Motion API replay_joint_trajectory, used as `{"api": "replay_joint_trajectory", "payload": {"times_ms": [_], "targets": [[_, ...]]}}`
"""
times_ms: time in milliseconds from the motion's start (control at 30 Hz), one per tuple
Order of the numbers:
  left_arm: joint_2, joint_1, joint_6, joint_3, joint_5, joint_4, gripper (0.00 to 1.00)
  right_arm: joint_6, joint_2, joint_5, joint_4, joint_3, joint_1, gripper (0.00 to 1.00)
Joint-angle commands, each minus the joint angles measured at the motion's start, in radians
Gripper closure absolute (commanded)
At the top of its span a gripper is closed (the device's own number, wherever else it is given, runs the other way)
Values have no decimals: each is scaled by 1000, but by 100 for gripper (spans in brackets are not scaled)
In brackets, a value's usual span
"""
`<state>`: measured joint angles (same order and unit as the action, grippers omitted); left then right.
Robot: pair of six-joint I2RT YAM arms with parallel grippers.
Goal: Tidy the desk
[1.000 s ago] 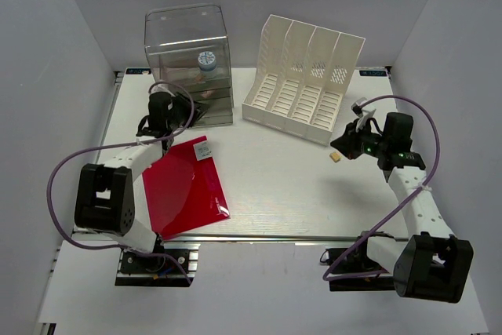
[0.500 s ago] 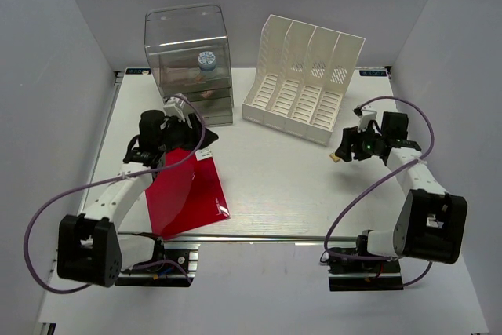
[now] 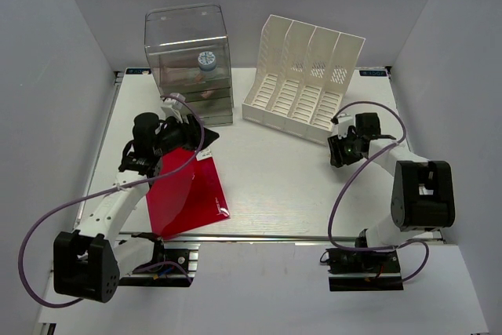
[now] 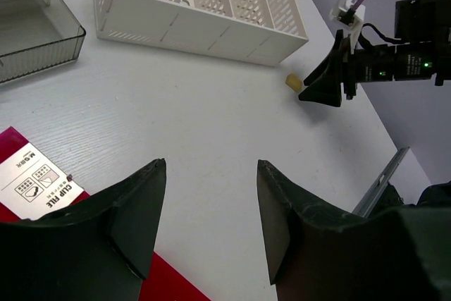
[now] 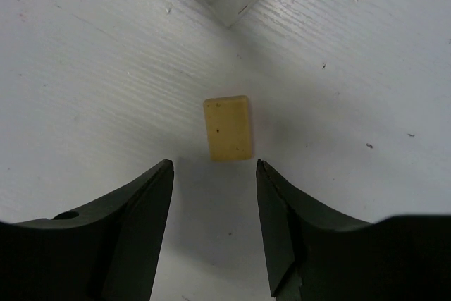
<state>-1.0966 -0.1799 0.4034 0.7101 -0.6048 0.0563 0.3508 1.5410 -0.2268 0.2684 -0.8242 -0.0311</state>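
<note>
Right jaws stand open with nothing in them. The little tan block lies flat on the desk just ahead of the tips, dead centre of the wrist view. The desk itself fills the middle of the top view and carries everything.

Trouble here? The block is small and low. Close too high or off-line and a finger knocks it away, perhaps under the white file rack at the frame's top. Go too deep and the tips scrape.

Left jaws, also open and empty, hover by the upper edge of the red folder. It's thin and flat, with its near corner at the rail, so one shove could slide it off.
</note>
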Motion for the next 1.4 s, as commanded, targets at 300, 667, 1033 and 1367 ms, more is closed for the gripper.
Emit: {"api": "replay_joint_trajectory", "payload": {"times_ms": [300, 667, 1033, 1367], "targets": [[38, 11, -28, -9, 28, 7, 35, 25, 68, 130, -176, 11, -75, 40], [58, 11, -43, -8, 56, -1, 35, 65, -26, 29, -132, 62, -66, 92], [164, 11, -31, -20, 273, -41, 36, 582, -170, -246, 400, -131, -225, 100], [293, 11, -15, -70, 681, -107, 39, 643, 203, -77, 522, -770, -506, 100]]}}
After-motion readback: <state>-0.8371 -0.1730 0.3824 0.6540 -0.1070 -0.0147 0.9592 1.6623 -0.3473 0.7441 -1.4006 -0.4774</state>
